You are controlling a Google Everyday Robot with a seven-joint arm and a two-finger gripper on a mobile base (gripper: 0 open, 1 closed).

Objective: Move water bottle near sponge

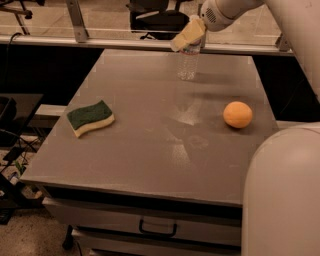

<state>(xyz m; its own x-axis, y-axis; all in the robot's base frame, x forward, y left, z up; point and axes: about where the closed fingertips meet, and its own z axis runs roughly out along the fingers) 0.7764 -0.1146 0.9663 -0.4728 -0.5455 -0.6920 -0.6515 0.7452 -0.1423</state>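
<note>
The single camera view looks down across a grey bench (150,150) from its near side. At the far edge, right of the middle, the water bottle (188,66) stands upright on the bench top; its clear ribbed lower body shows, while its upper part is covered by the gripper (186,36). The gripper, pale tan, reaches in from the upper right on the end of a white arm (234,8) and sits tilted across the top of the bottle, overlapping it. From this angle I cannot tell how far open the gripper is, nor whether it has actually closed on the bottle. The sponge (90,117) lies flat on the left side of the bench, green face up with its pale yellow base showing along the near edge, well apart from the bottle. A round orange fruit (238,114) rests on the right side of the bench, nearer to the bottle than the sponge is, touching neither. Under the bench's front edge a drawer with a dark handle (157,230) is visible. A large white rounded part of the robot (282,195) fills the lower right corner, covering that corner of the bench.
</note>
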